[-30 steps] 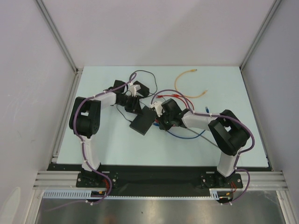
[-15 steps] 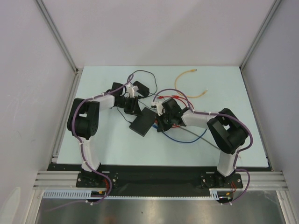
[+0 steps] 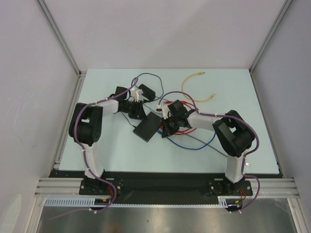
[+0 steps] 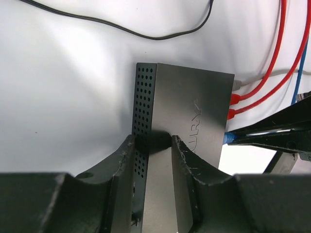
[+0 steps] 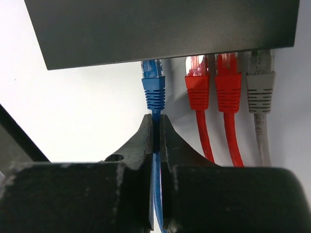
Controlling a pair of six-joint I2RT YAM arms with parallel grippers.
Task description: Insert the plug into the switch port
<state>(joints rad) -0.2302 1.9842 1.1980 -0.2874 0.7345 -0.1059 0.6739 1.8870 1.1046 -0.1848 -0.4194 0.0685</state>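
The switch, a flat matte black box (image 3: 147, 127), lies mid-table. My left gripper (image 3: 141, 117) is shut on its perforated narrow side, as the left wrist view (image 4: 151, 141) shows over the box (image 4: 189, 102). My right gripper (image 5: 156, 121) is shut on the blue cable just behind the blue plug (image 5: 153, 80). The plug's clear tip meets the port edge of the box (image 5: 160, 29), left of two red plugs (image 5: 198, 82) and a grey plug (image 5: 261, 82) that sit in ports. How deep the blue plug sits I cannot tell. In the top view the right gripper (image 3: 165, 127) is at the box's right edge.
A smaller black power adapter (image 3: 147, 91) with a thin black cord (image 3: 150, 75) lies behind the left gripper. A yellow cable (image 3: 194, 82) lies at the back right. Red, blue (image 3: 187, 144) and grey cable loops trail under the right arm.
My right gripper has moved left with the blue plug up to the switch's port edge. The switch and the left gripper have shifted slightly left.
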